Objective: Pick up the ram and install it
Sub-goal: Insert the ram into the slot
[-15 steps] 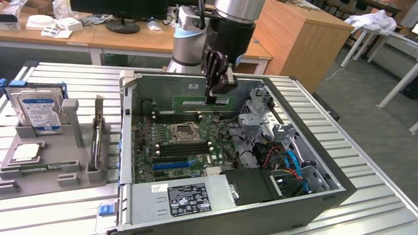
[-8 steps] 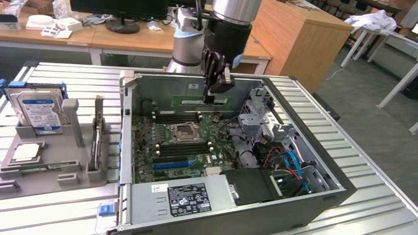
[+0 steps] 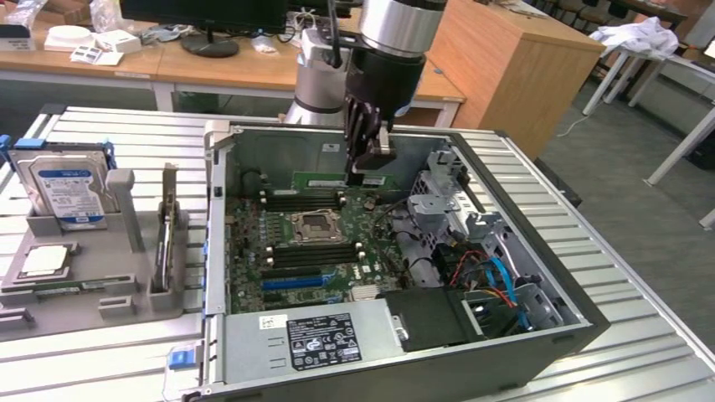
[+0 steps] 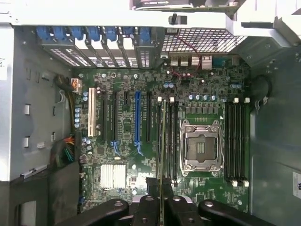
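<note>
1. Exterior view: the silver-and-black robot arm [image 3: 386,50] reaches down into the open grey metal computer case [image 3: 218,251], which lies on its side on the slatted metal counter [image 3: 112,126]. The jaws are closed on the long, narrow green circuit-board ram [image 3: 321,180], pinching it near its middle. The ram stands on its long edge, close over the far part of the green motherboard [image 3: 290,268].
2. Also in this view, the grey moulded parts holder [image 3: 100,276] sits on the exterior view's left, close beside the case. It carries the blue-labelled silver hard drive [image 3: 65,188] and the small square silver processor chip [image 3: 43,261]. With the ram in the jaws and inside the case, the pick-up looks done.
3. Wrist view: the ram [image 4: 162,141] shows edge-on as a thin line running out from between the dark fingers [image 4: 151,188]. It lies along the row of long black memory slots [image 4: 170,141] beside the empty square silver processor socket [image 4: 201,147].
4. Judgement: the ram seems lined up with a slot but not seated. I cannot tell whether its lower edge touches the slot. Pressing it home and letting go are what is left.
</note>
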{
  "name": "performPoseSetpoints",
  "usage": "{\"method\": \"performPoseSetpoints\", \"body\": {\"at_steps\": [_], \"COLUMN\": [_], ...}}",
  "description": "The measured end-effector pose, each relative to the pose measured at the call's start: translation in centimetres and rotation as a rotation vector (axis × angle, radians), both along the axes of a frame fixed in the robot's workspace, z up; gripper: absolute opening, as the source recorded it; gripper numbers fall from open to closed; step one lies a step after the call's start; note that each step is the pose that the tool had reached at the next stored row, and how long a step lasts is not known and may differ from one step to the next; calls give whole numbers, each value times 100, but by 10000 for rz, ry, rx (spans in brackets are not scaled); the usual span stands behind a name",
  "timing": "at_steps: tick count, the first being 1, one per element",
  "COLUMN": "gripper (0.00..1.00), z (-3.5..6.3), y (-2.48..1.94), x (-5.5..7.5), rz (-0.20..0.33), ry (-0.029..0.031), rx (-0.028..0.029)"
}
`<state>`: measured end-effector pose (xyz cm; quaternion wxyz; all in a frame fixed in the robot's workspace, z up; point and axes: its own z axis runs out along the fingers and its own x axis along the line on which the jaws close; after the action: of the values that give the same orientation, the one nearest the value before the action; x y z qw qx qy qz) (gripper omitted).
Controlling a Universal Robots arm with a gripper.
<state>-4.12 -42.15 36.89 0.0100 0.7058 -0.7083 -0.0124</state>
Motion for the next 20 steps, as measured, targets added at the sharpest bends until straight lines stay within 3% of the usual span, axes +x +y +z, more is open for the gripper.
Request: {"method": "performPoseSetpoints", "body": {"at_steps": [20], "gripper": [14], "z": [-363], "y": [0], "x": [-4], "rz": [-178], "ry": [1], "rx": [-3]}}
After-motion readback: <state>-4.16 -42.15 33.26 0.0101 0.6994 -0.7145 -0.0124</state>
